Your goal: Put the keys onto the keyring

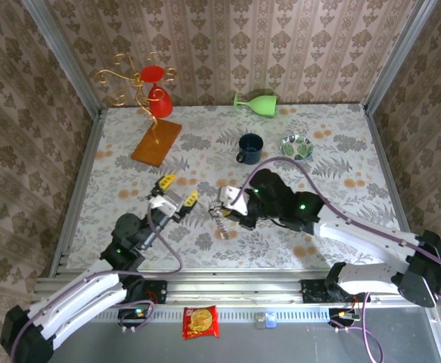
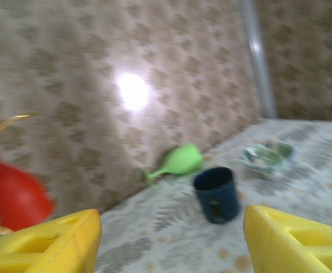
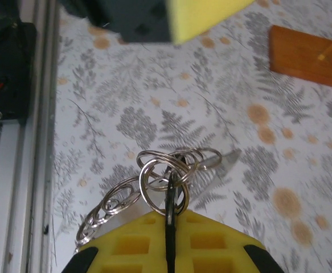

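Right end effector [image 3: 168, 219] pinches the keyring [image 3: 161, 173], while left end effector [image 1: 176, 193] stands spread and empty.

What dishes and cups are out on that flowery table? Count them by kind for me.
Goblets: 2, the green goblet on its side and the red goblet hung on the gold stand
Mugs: 1, the blue mug
Bowls: 1, the patterned bowl
Total: 4
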Robot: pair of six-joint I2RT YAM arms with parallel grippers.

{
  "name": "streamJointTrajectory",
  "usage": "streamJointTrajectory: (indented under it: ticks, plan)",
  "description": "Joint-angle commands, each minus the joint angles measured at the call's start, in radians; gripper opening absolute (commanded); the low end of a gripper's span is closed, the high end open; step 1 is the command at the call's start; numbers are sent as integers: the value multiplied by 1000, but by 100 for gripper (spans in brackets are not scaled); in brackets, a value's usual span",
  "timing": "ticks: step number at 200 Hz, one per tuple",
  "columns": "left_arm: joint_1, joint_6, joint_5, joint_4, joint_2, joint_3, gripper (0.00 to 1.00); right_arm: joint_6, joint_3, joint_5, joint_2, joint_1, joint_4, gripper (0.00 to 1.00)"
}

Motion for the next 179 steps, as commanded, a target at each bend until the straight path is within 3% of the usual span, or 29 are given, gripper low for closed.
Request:
streamJointTrajectory:
  ticks: [1, 26, 52, 115, 179]
  plan:
    - [25, -77, -269, -94, -98, -9, 67, 75, 75, -57, 85, 60, 162, 0]
    - [56, -113, -386, -179, -166, -2, 68, 224, 108, -102, 233, 97, 338, 0]
    - [96, -147, -428, -284, -172, 28, 68, 274, 121, -55, 330, 95, 345, 0]
    - [194, -274, -398, -401, -102, 25, 70, 7, 122, 133, 352, -5, -86, 0]
    - [260, -313, -374, -419, 52, 42, 81, -223, 66, 346, 336, -89, -280, 0]
